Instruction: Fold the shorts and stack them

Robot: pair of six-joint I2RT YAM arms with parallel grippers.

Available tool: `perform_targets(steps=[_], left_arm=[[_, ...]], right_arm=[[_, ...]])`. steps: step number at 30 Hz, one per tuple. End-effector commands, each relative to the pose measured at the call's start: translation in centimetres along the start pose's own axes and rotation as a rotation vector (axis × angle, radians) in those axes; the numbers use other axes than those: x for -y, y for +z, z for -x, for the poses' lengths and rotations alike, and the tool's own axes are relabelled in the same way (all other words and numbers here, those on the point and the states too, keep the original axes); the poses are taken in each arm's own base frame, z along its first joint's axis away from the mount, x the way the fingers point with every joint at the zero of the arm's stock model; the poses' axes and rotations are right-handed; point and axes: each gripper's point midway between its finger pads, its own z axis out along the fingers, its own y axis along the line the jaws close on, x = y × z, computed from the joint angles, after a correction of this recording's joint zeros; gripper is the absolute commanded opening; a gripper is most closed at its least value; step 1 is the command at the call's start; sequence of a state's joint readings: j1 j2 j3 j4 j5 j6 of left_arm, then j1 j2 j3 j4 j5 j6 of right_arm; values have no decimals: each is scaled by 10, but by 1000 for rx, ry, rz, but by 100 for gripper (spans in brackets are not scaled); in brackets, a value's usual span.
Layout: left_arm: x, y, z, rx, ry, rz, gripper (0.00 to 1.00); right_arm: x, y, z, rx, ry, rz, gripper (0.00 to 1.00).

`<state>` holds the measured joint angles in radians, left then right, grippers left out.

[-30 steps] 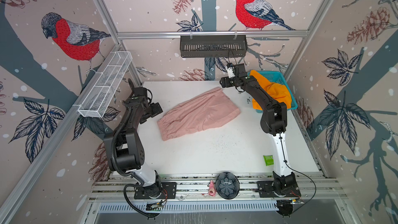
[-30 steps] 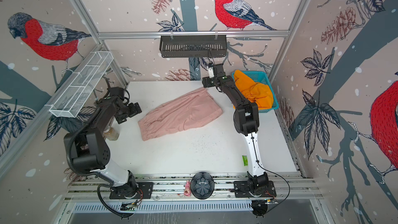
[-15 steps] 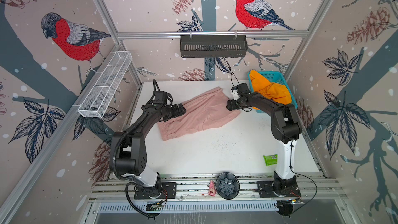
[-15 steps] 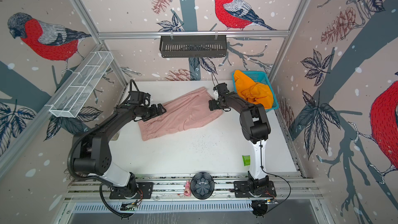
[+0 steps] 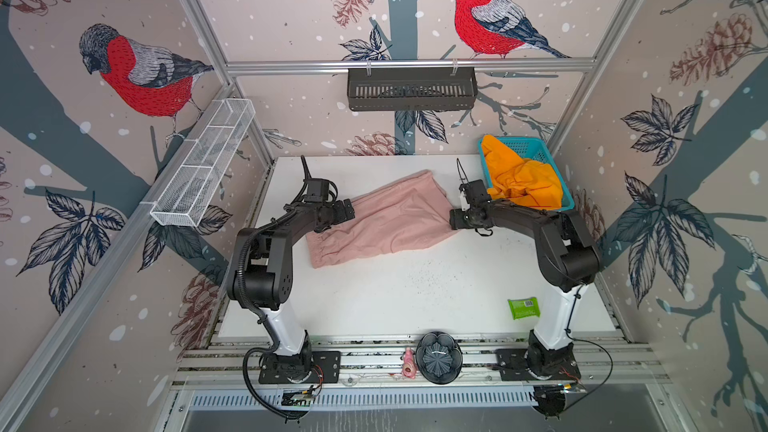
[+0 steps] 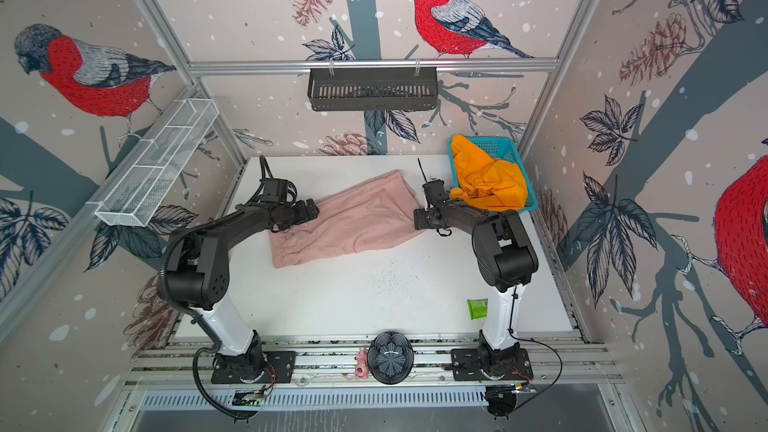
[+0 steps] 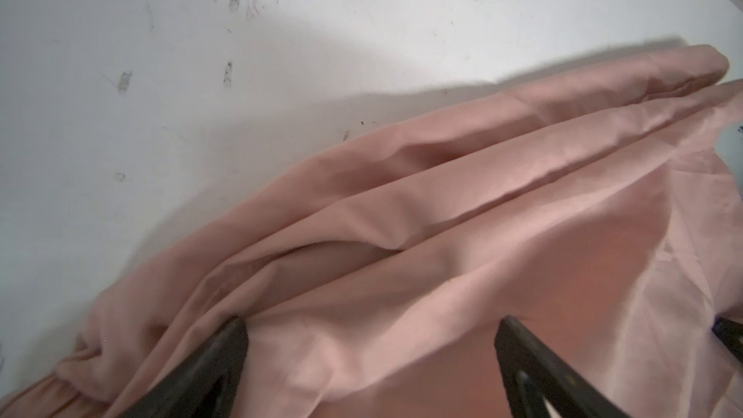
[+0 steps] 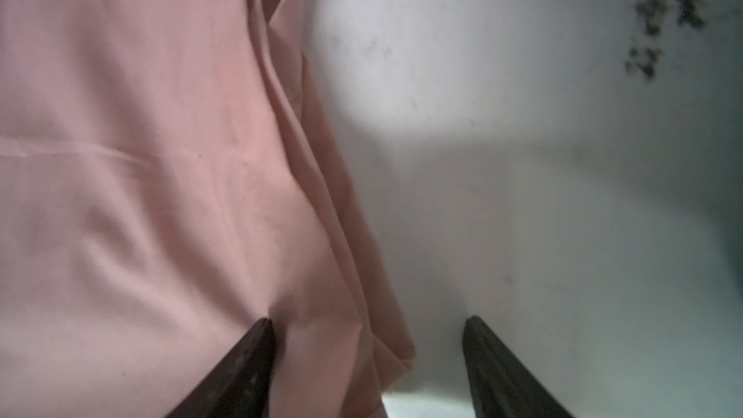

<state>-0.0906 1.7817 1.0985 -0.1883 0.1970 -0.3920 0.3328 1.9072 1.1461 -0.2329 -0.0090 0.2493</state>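
- Both arms have closed in on the pink shorts point(image 5: 386, 218), which lie flat on the desk point(image 5: 415, 297).
- Left gripper point(image 7: 370, 327): jaws released, tips pressing the cloth near the waistband.
- Right gripper point(image 8: 368, 323): jaws released, straddling the hem.
- Orange shorts point(image 5: 523, 182) stay in the basket point(image 5: 536, 145).

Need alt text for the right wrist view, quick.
The right end effector, fingers open, straddles the edge of the dusty pink thin fabric shorts: one finger rests on fabric, the other sits over bare white tabletop.
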Motion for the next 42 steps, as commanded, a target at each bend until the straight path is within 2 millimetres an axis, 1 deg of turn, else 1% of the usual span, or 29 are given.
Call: perform_targets(steps=[1,3,5,7,10,12,13,15,16,17,19,21,24,26,28,29,32,34,35,36,38,40,42], left_arm=[[10,3,3,6,23,-19,97],[24,0,-1,-19,63,-54,97],[39,-10,2,-12,101,-81,97],[52,-26,11,21,122,-108,97],[58,-55,32,97,125,-88,97],[68,-71,39,121,155,-124,97],[74,-75,39,120,166,-152,97],[85,-78,32,105,180,-212,97],[86,-77,28,93,174,-225,97],[84,-76,22,79,163,-224,97],[75,-74,12,65,153,-202,97],[60,-72,2,62,133,-143,97],[44,-71,-9,61,115,-86,97],[35,-70,-12,68,91,-64,97],[28,-70,-5,90,57,-43,97],[19,-66,-10,80,35,-23,97],[4,-63,-8,88,-13,-9,97],[-6,-61,-8,93,-41,-5,97],[-12,-59,-9,94,-52,-5,97],[-15,-58,-10,100,-55,-5,97],[-21,-53,-14,104,-45,6,97],[-24,-45,-20,94,-40,6,97],[-25,-38,-26,77,-44,-1,97]], right_arm=[[14,-13,-44,-100,77,-55,73],[14,-25,-44,-89,84,-52,71],[13,-38,-35,-59,84,-54,70],[9,-50,-22,-13,83,-39,70],[-2,-60,-1,49,66,1,70],[-14,-59,14,85,31,27,70],[-22,-58,23,105,10,42,69],[-45,-54,45,163,-37,112,61],[-56,-51,55,181,-52,150,56],[-67,-46,65,194,-69,192,50],[-82,-34,82,217,-86,234,39],[-100,-25,99,240,-104,289,30],[-120,-12,120,273,-123,340,27],[-126,-2,130,289,-120,362,26],[-130,11,140,291,-112,379,25],[-132,20,143,282,-112,383,25],[-131,46,149,257,-100,384,24],[-130,58,153,247,-97,375,25],[-130,61,156,246,-100,372,27],[-129,63,159,247,-99,367,33],[-125,64,165,257,-95,358,44],[-124,61,170,263,-96,363,49],[-125,50,178,281,-111,375,54]])
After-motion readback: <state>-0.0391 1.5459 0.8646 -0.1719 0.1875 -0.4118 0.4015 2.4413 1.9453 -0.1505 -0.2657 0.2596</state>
